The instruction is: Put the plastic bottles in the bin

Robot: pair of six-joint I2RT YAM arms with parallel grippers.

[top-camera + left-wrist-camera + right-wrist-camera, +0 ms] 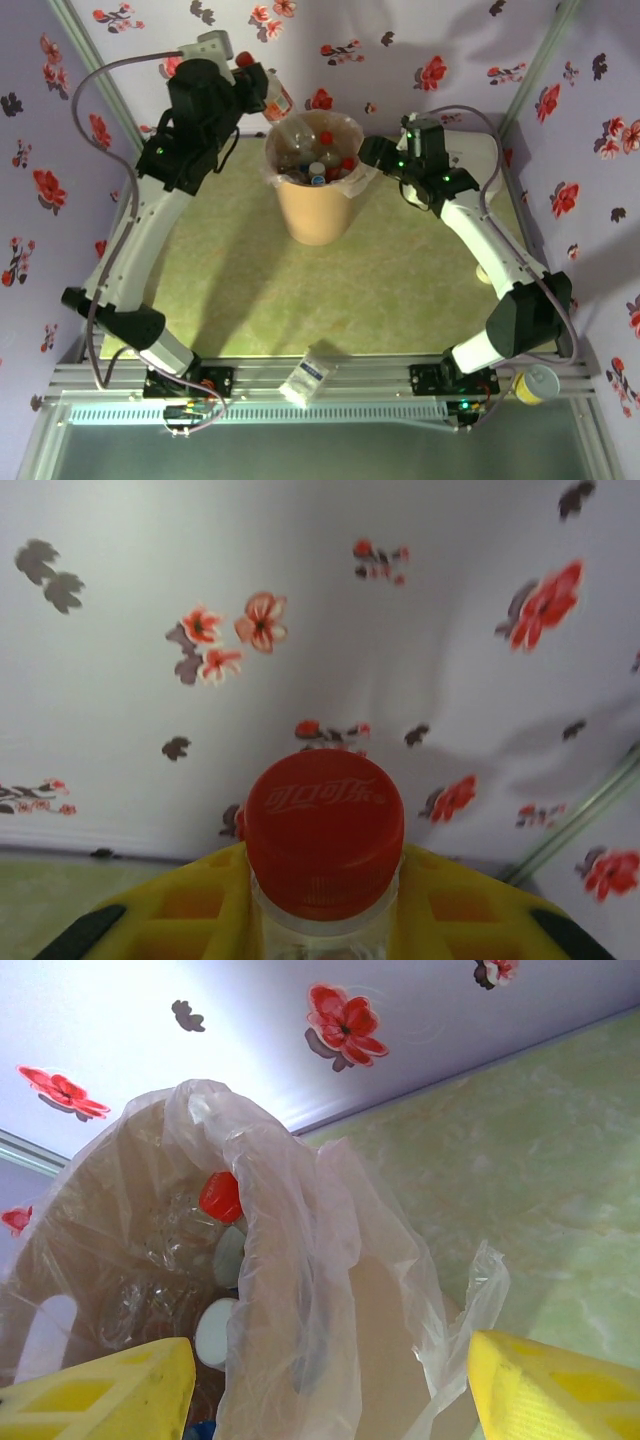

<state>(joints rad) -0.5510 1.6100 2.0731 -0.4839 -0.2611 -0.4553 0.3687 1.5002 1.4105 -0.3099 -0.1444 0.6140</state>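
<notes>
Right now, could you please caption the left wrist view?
Left gripper clamps a red-capped plastic bottle against a floral wall backdrop.

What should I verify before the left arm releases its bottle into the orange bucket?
1. Left gripper shut on the clear plastic bottle with red cap: ok.
2. Bottle above the opening of the tall tan-orange bin: only partly ok; the top view shows its cap end beyond the far-left rim.
3. Bin upright: ok.
4. Right gripper open, fingers astride the rim of the clear plastic bag liner; out of the drop path: cannot tell.
5. Free space among the bottles inside: cannot tell.
</notes>
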